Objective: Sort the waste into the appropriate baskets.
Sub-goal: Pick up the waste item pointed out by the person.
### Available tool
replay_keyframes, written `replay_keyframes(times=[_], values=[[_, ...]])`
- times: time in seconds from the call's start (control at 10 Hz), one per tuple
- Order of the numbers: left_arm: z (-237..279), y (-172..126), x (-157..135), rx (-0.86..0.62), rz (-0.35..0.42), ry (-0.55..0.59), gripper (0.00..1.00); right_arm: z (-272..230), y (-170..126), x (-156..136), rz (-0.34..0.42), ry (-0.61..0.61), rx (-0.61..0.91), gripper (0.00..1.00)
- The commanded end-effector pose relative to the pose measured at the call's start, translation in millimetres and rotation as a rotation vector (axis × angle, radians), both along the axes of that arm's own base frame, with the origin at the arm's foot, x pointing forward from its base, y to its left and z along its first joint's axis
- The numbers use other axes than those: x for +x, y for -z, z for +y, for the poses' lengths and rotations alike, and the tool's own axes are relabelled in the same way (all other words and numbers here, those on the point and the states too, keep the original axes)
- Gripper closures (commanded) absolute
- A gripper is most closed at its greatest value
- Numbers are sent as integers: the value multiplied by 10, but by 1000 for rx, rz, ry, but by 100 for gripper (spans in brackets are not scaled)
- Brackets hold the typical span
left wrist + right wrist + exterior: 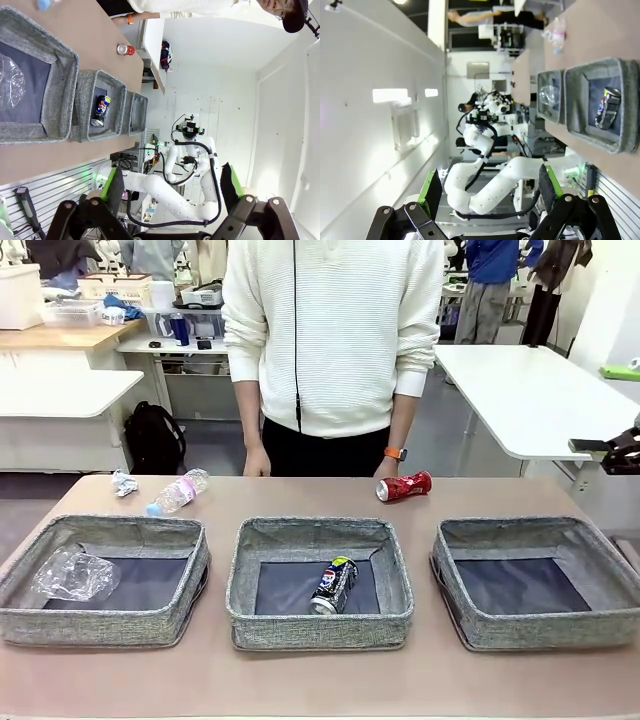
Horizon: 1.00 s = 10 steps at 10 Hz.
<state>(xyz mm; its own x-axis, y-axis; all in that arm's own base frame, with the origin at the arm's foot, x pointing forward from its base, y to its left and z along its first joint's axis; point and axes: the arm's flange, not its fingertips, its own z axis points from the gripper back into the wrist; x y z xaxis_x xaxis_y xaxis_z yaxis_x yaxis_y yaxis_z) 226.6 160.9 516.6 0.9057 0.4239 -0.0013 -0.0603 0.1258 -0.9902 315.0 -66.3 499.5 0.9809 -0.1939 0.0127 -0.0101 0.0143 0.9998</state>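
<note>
Pepsi can (101, 111) lies in middle basket (84, 116), well apart from left gripper (173, 174).

Grey woven baskets (320, 625) — dark blue can (334, 585), red can (404, 486).

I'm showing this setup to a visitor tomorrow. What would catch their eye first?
A dark blue Pepsi can lies in the middle basket of a row of three, and a clear plastic bag in the left basket. Beyond them on the table, a crushed red can, a small bottle and a paper ball lie before a person in a white sweater.
</note>
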Motion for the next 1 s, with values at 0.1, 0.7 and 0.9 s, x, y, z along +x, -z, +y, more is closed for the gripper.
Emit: replay_keyframes(times=[0.1, 0.7, 0.9], values=[[-3, -4, -10, -9, -25, 7, 0, 12, -19, 23, -3, 8, 13, 0], [-3, -4, -10, -9, -25, 7, 0, 12, -19, 23, -3, 8, 13, 0], [-3, -4, -10, -9, -25, 7, 0, 12, -19, 23, -3, 8, 13, 0]])
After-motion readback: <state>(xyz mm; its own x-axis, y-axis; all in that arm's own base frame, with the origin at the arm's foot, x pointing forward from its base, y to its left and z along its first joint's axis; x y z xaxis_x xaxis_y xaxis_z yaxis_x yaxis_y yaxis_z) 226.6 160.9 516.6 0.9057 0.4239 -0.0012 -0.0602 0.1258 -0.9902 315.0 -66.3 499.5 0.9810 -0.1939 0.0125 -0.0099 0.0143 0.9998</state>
